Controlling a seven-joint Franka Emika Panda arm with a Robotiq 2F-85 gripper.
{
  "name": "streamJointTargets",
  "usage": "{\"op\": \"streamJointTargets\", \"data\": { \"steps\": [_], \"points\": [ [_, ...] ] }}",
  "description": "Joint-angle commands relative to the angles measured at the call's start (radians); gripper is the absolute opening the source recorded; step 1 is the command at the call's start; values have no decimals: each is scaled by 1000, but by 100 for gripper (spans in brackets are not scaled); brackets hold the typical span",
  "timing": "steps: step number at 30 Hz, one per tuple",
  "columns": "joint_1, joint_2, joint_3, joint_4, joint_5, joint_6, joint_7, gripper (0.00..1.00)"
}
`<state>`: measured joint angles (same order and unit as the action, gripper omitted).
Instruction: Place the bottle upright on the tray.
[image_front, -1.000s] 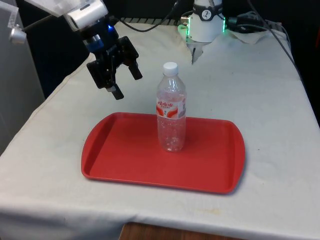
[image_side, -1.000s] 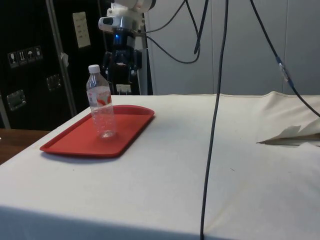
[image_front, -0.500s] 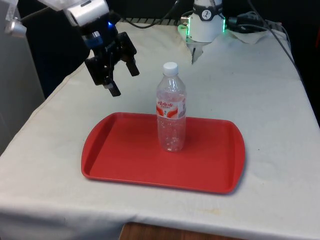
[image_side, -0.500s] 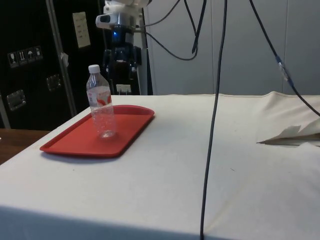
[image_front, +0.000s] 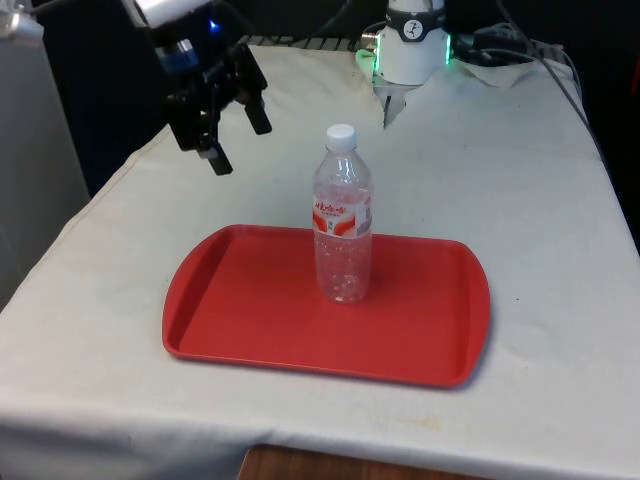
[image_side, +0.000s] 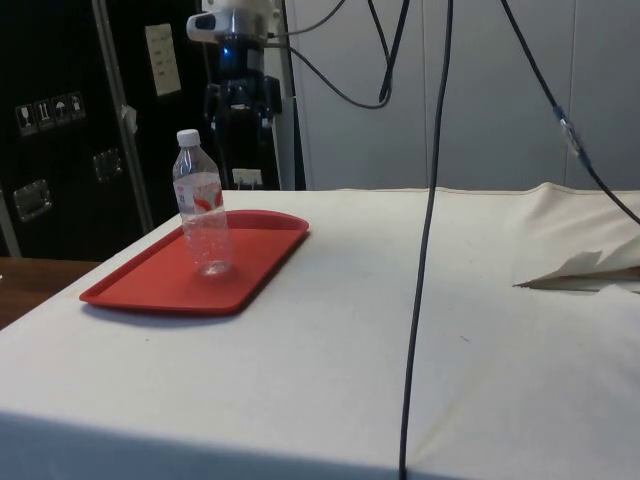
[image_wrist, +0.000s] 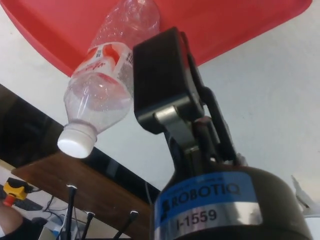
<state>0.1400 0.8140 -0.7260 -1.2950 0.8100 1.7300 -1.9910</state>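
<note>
Front view first: our claw (image_front: 232, 138) hangs in the air above the white cloth (image_front: 520, 200), off toward the front view's left and beyond the far edge of the tray (image_front: 250, 310). We see its two black fingers (image_front: 256, 112) spread apart with nothing between them, so we call it released. It is well apart from the bottle (image_front: 343, 215) and higher than the bottle's white cap (image_front: 341, 134).

From the side view we find the claw (image_side: 240, 100) up high, past the bottle (image_side: 203, 215) and above the level of its cap, with dark cabinets (image_side: 60, 120) behind.

Moving outward, the bottle is clear plastic with a red and white label (image_front: 342, 218). We see it standing upright on the red tray, a little toward the far side of the tray's middle, its base resting flat on the tray floor. The side view shows it upright too, standing on the tray (image_side: 150, 285).

In the wrist view one black finger (image_wrist: 160, 75) stands in front of the bottle (image_wrist: 107, 85), with the red tray (image_wrist: 240, 25) beyond it; we cannot see the other finger there.

The tray lies flat on the cloth near the table's near edge. Black cables (image_side: 430, 200) hang across the side view.
</note>
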Motion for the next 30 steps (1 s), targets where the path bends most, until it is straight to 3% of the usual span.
{"op": "streamJointTargets", "data": {
  "steps": [1, 3, 4, 5, 11, 12, 13, 19, 21, 27, 28, 30],
  "points": [
    [7, -4, -11, 5, -11, -8, 11, 100],
    [10, -5, -17, 12, -13, -16, 16, 100],
    [4, -1, -10, 10, -1, -11, 7, 100],
    [13, -5, -24, 19, -16, -25, 21, 100],
    [18, -9, -38, 43, -30, -49, 40, 100],
    [12, -5, -32, 44, -20, -46, 32, 100],
    [19, -10, -40, 46, -31, -51, 42, 100],
    [24, -26, -43, 55, -25, -61, 62, 100],
    [20, -25, -38, 56, -22, -63, 60, 100],
    [29, -48, -40, 53, -9, -61, 84, 100],
    [25, -44, -38, 56, -10, -65, 79, 100],
    [33, -54, -41, 54, -11, -64, 92, 100]
  ]
}}
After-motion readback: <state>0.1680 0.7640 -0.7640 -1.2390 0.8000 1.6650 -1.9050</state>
